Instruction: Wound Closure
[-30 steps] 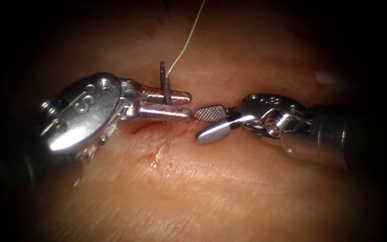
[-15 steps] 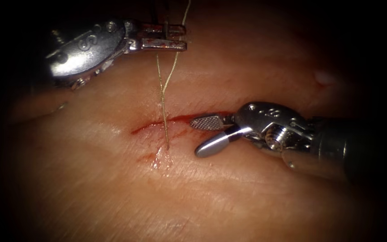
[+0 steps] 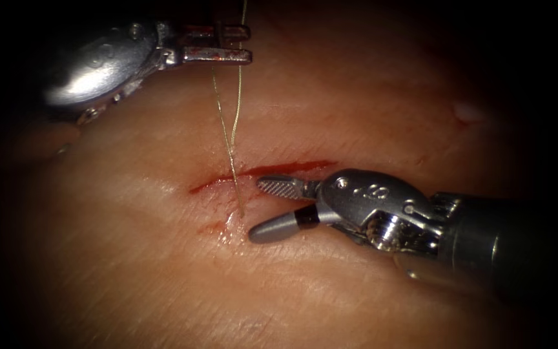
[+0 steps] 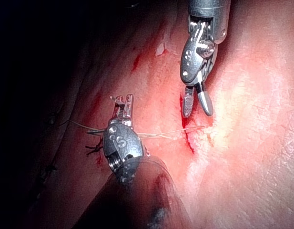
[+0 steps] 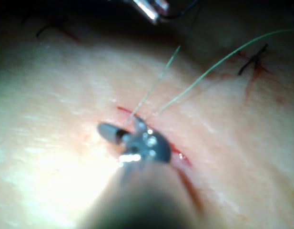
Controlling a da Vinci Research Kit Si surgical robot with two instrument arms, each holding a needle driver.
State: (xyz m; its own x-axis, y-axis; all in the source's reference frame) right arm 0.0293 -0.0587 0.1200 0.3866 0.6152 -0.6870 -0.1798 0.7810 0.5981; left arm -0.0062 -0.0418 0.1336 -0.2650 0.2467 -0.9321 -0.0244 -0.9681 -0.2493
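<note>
tissue (image 3: 356, 97) cut (image 3: 272, 171); left end effector (image 3: 217, 48) grips needle, thread (image 3: 227, 129) trailing; right end effector (image 3: 266, 207) open, empty

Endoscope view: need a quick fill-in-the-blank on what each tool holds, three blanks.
1. The left tool has its jaws shut on the ___, clear of the tissue.
2. The right tool has its jaws ___ and holds nothing.
3. Two strands of thread run from the cut up to the ___ tool.
Missing words: needle; open; left.
</note>
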